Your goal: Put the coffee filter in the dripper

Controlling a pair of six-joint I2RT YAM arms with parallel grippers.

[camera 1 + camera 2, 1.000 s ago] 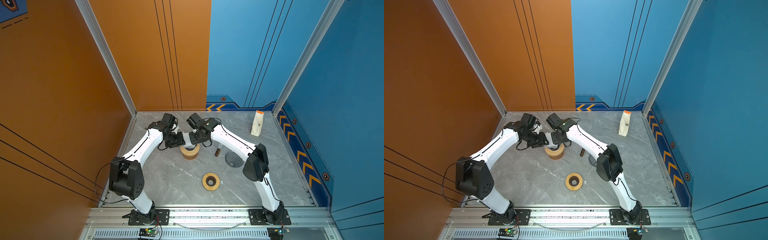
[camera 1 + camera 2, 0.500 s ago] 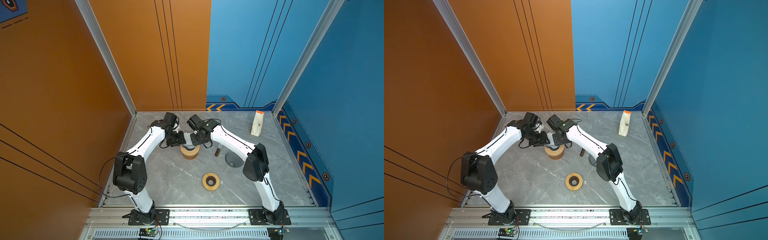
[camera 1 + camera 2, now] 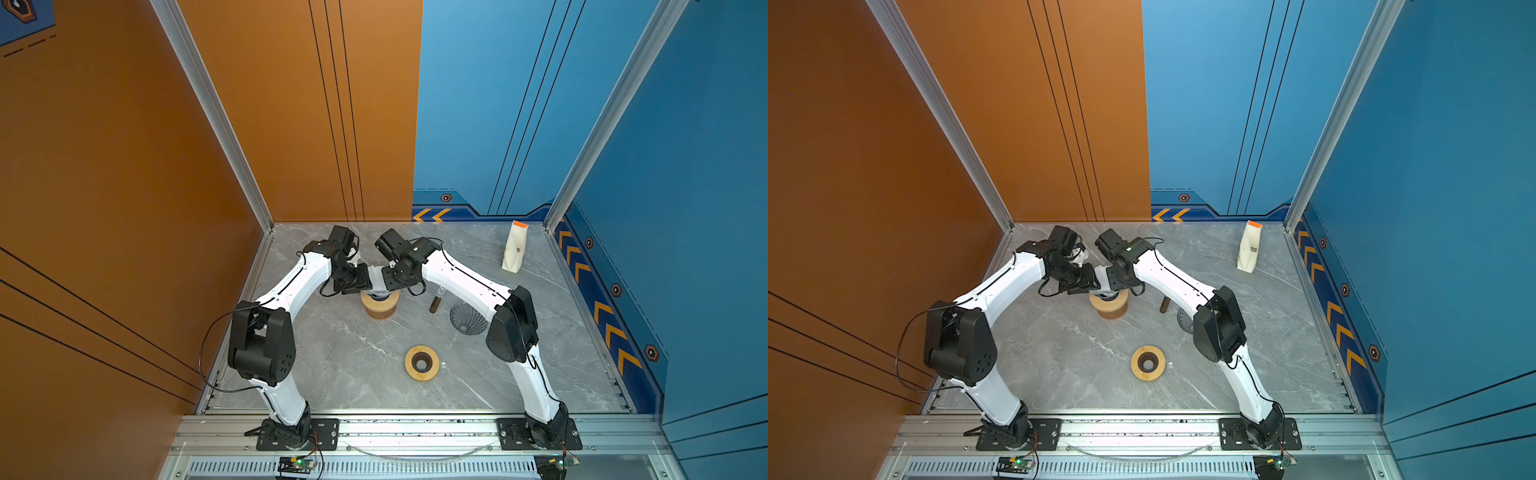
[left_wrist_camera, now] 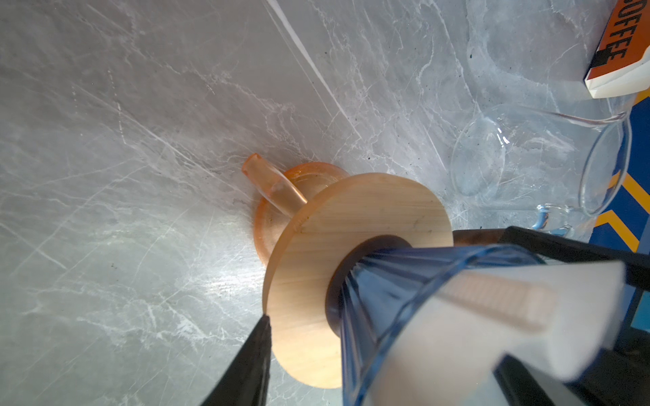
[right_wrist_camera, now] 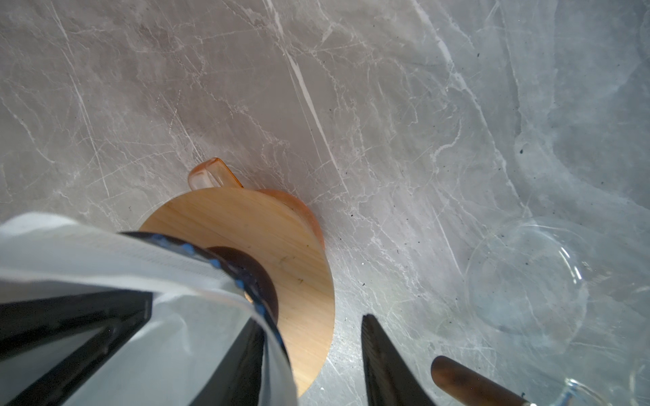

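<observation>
Grey marble table [image 3: 332,353], toward 11 o'clock: left arm [image 3: 291,286] has edged closer, left and right jaws both parted beside the dripper [image 4: 387,298], coffee filter [image 4: 429,334] already seated, so nearly done.

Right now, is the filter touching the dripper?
Touching. In the right wrist view the filter lies folded over the dripper at its blue rim, with no gap between them.
</observation>
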